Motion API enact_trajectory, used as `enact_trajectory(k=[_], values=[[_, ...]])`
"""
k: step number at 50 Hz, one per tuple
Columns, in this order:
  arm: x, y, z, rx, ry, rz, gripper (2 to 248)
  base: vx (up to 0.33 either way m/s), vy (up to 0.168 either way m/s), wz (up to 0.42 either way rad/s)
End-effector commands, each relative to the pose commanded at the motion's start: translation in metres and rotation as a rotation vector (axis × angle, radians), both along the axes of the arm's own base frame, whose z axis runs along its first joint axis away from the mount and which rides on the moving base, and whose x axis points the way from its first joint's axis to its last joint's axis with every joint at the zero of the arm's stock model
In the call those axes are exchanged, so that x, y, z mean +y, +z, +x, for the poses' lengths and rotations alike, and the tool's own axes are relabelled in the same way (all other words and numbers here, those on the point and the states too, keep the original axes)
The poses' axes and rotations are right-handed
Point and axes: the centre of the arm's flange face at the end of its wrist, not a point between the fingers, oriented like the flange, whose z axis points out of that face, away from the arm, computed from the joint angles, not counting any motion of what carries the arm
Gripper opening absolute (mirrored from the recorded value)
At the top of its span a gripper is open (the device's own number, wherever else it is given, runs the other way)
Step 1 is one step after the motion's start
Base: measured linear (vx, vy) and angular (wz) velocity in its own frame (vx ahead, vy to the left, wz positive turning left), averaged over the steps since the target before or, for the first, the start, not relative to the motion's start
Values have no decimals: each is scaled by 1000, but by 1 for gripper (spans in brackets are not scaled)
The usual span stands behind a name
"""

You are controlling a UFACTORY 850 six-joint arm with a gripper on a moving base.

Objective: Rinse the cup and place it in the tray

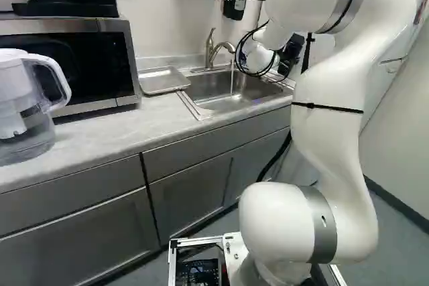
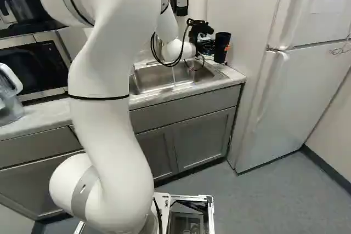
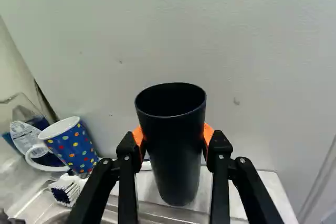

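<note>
Gripper (image 2: 221, 48) clasps smooth, tapering black cup (image 3: 176, 156) between orange pads (image 3: 208, 132), thin water stream (image 1: 232, 80) falling into shiny metal sink (image 1: 212, 89).

soft, even, fairly bright light

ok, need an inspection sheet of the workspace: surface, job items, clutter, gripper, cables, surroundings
Surface: counter with inset sink; faucet running
Cup: black, upright, in the gripper; whether rinsed, cannot tell
Tray: on the counter beside the sink
Clutter: dotted mug, tilted, and brush by the sink; pitcher near the microwave
Gripper: pads against both sides of the cup
Cables: loose loops at the arm's wrist
Surroundings: fridge past the counter's end
</note>
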Motion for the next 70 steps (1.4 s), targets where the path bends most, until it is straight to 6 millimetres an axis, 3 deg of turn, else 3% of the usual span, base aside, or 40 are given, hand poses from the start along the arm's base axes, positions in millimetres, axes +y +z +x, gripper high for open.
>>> enact_trajectory(k=[42,70], values=[[43,47,0,3,199,-24,124,0,0,0],[53,44,4,71,304,-30,124,0,0,0]])
